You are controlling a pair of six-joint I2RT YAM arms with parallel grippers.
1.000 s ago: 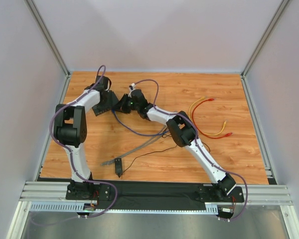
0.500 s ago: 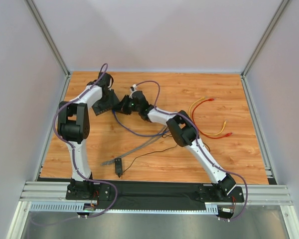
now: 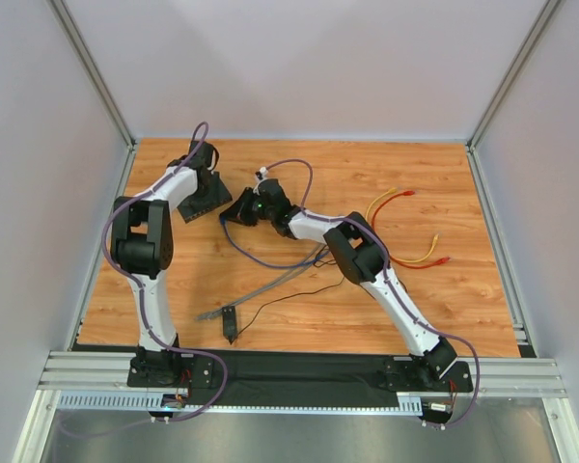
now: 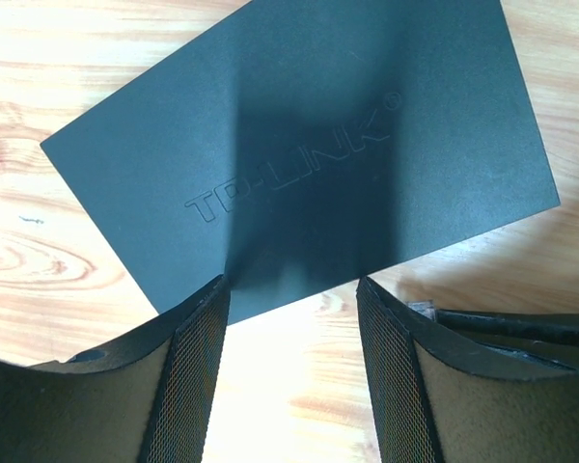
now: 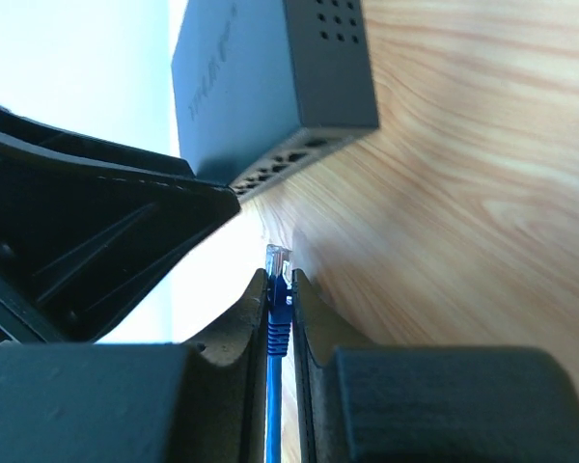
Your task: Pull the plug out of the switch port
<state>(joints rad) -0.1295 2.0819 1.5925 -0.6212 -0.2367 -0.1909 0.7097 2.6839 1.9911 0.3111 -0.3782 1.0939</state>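
Wooden bench [image 3: 444,309], grey walls around. At 3 o'clock, orange and yellow cables [image 3: 391,253] looped together. Near 6 o'clock, small black adapter block [image 3: 230,322], thin black wire [image 3: 289,297] trailing toward the centre. Just beside, pale grey strip [image 3: 261,289] slanting toward 2 o'clock.

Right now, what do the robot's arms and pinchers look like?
The left arm and right arm are white tubes with chunky black joints. A purple cable loops along each one. The left gripper has black fingers lined with mesh-patterned pads. The right gripper is black too.
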